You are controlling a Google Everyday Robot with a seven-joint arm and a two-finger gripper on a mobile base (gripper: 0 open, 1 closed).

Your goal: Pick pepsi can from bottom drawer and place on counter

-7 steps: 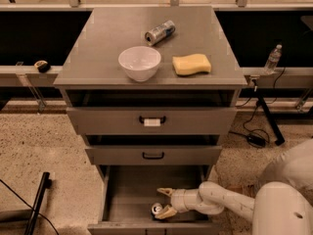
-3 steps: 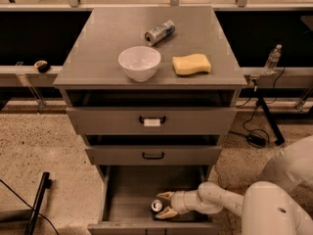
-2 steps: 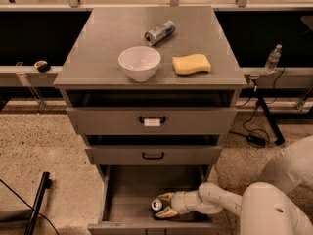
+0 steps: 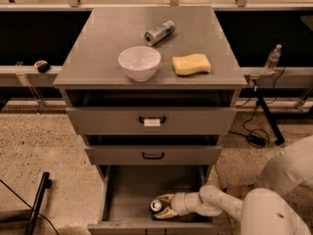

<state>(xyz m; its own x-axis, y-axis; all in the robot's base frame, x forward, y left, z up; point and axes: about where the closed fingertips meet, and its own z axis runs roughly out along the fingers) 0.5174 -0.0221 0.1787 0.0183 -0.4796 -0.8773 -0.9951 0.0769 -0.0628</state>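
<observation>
The bottom drawer (image 4: 124, 204) is pulled open, grey inside. The pepsi can (image 4: 156, 206) stands upright near its front, silver top showing. My gripper (image 4: 160, 206) reaches into the drawer from the right, with one finger behind the can and one in front of it, closed around it. The can rests low in the drawer. The counter (image 4: 107, 38) is the grey cabinet top above the three drawers.
On the counter stand a white bowl (image 4: 139, 62), a yellow sponge (image 4: 191, 63) and a silver-and-blue can (image 4: 160, 32) lying on its side. Two upper drawers with black handles (image 4: 152, 119) stick out slightly. A water bottle (image 4: 272, 58) stands at the right.
My gripper has moved down at the can and its fingers have closed around it. The can has stayed in place in the drawer.
</observation>
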